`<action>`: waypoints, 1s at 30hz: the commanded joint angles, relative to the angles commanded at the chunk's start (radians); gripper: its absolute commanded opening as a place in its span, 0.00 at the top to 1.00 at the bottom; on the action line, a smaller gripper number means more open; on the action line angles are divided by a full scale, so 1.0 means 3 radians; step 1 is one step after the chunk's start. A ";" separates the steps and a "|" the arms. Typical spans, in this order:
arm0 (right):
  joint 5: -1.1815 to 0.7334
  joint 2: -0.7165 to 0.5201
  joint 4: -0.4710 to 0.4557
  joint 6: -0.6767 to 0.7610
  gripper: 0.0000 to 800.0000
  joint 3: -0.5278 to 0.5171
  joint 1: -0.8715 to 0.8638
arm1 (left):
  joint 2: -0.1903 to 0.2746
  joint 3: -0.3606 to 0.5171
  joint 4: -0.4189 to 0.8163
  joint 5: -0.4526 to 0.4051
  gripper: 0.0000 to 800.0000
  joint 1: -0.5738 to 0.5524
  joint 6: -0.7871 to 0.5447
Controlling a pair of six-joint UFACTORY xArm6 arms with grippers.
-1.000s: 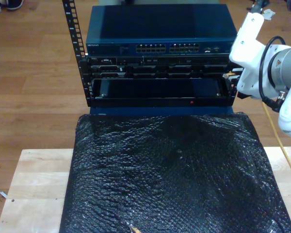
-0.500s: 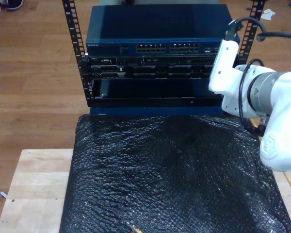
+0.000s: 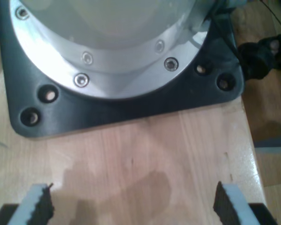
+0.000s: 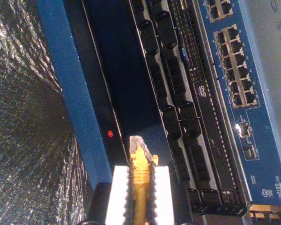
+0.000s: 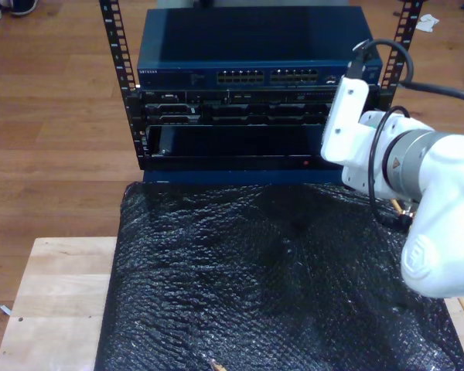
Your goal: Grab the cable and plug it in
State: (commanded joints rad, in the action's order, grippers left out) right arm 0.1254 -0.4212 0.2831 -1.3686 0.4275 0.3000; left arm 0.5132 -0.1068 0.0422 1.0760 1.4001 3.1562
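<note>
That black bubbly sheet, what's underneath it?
A pale wooden table shows past the black sheet at the exterior view's left. Whatever lies beneath the sheet's middle is covered.

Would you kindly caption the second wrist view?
My second tool holds the cable, plug aimed toward the switch.
</note>
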 joint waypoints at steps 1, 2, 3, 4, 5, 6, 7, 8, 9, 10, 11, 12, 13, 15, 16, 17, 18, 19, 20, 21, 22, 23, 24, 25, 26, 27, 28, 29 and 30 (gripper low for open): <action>0.0087 0.0010 0.0000 0.0000 1.00 -0.0020 0.0005 | 0.0000 0.0000 0.0000 0.0000 0.00 0.0000 0.0000; 0.0184 0.0046 0.0000 -0.0005 1.00 -0.0031 0.0005 | 0.0000 0.0000 0.0000 0.0000 0.00 0.0000 0.0000; 0.0256 0.0097 0.0000 -0.0010 1.00 -0.0031 0.0005 | 0.0000 0.0000 0.0000 0.0000 0.00 0.0000 0.0000; 0.0307 0.0164 -0.0005 -0.0020 1.00 -0.0015 0.0005 | 0.0000 0.0000 0.0000 0.0000 0.00 0.0000 0.0000; 0.0332 0.0230 -0.0026 -0.0026 1.00 0.0015 0.0005 | 0.0000 0.0000 0.0000 0.0000 0.00 0.0000 0.0000; 0.0343 0.0317 -0.0061 -0.0041 1.00 0.0061 0.0005 | 0.0000 0.0000 0.0000 0.0000 0.00 0.0000 0.0000; 0.0348 0.0399 -0.0107 -0.0036 1.00 0.0128 0.0005 | 0.0000 0.0000 0.0000 0.0000 0.00 0.0000 0.0000; 0.0353 0.0471 -0.0143 -0.0026 1.00 0.0179 0.0000 | 0.0000 0.0000 0.0000 0.0000 0.00 0.0000 0.0000; 0.0353 0.0547 -0.0159 -0.0026 1.00 0.0225 0.0005 | 0.0000 0.0000 0.0000 0.0000 0.00 0.0000 0.0000; 0.0358 0.0619 -0.0159 -0.0026 1.00 0.0271 0.0005 | 0.0000 0.0000 0.0000 0.0000 0.00 0.0000 0.0000; 0.0358 0.0680 -0.0164 -0.0026 1.00 0.0322 0.0000 | 0.0000 0.0000 0.0000 0.0000 0.00 0.0000 0.0000; 0.0378 0.0721 -0.0169 -0.0036 1.00 0.0363 0.0000 | 0.0000 0.0000 0.0000 0.0000 0.00 0.0000 0.0000; 0.0399 0.0757 -0.0169 -0.0036 1.00 0.0404 0.0000 | 0.0000 0.0000 0.0000 0.0000 0.00 0.0000 0.0000; 0.0450 0.0813 -0.0174 -0.0041 1.00 0.0506 0.0000 | 0.0000 0.0000 0.0000 0.0000 0.00 0.0000 0.0000; 0.0471 0.0849 -0.0174 -0.0041 1.00 0.0557 -0.0005 | 0.0000 0.0000 0.0000 0.0000 0.00 0.0000 0.0000; 0.0491 0.0869 -0.0179 -0.0041 1.00 0.0593 -0.0005 | 0.0000 0.0000 0.0000 0.0000 0.00 0.0000 0.0000; 0.0501 0.0869 -0.0184 -0.0041 1.00 0.0614 -0.0010 | 0.0000 0.0000 0.0000 0.0000 0.00 0.0000 0.0000; 0.0506 0.0869 -0.0184 -0.0046 1.00 0.0619 -0.0010 | 0.0000 0.0000 0.0000 0.0000 0.00 0.0000 0.0000; 0.0522 0.0880 -0.0184 -0.0046 1.00 0.0634 -0.0010 | 0.0000 0.0000 0.0000 0.0000 0.00 0.0000 0.0000; 0.0532 0.0890 -0.0184 -0.0046 1.00 0.0655 -0.0010 | 0.0000 0.0000 0.0000 0.0000 0.00 0.0000 0.0000; 0.0537 0.0905 -0.0184 -0.0046 1.00 0.0680 -0.0010 | 0.0000 0.0000 0.0000 0.0000 0.00 0.0000 0.0000; 0.0552 0.0931 -0.0184 -0.0046 1.00 0.0701 -0.0010 | 0.0000 0.0000 0.0000 0.0000 0.00 0.0000 0.0000; 0.0573 0.0962 -0.0184 -0.0046 1.00 0.0711 -0.0010 | 0.0000 0.0000 0.0000 0.0000 0.00 0.0000 0.0000; 0.0609 0.0987 -0.0184 -0.0046 1.00 0.0721 -0.0010 | 0.0000 0.0000 0.0000 0.0000 0.00 0.0000 0.0000; 0.0650 0.1002 -0.0184 -0.0051 1.00 0.0721 -0.0010 | 0.0000 0.0000 0.0000 0.0000 0.00 0.0000 0.0000; 0.0690 0.1013 -0.0189 -0.0051 1.00 0.0721 -0.0010 | 0.0000 0.0000 0.0000 0.0000 0.00 0.0000 0.0000; 0.0731 0.1023 -0.0199 -0.0056 1.00 0.0721 -0.0005 | 0.0000 0.0000 0.0000 0.0000 0.00 0.0000 0.0000; 0.0767 0.1054 -0.0220 -0.0082 1.00 0.0721 -0.0005 | 0.0000 0.0000 0.0000 0.0000 0.00 0.0000 0.0000; 0.0808 0.1084 -0.0230 -0.0113 1.00 0.0726 -0.0010 | 0.0000 0.0000 0.0000 0.0000 0.00 0.0000 0.0000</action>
State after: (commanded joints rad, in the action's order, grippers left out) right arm 0.3679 -0.0959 0.2140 -1.4024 0.6454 0.2969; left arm 0.5132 -0.1068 0.0422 1.0760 1.4001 3.1562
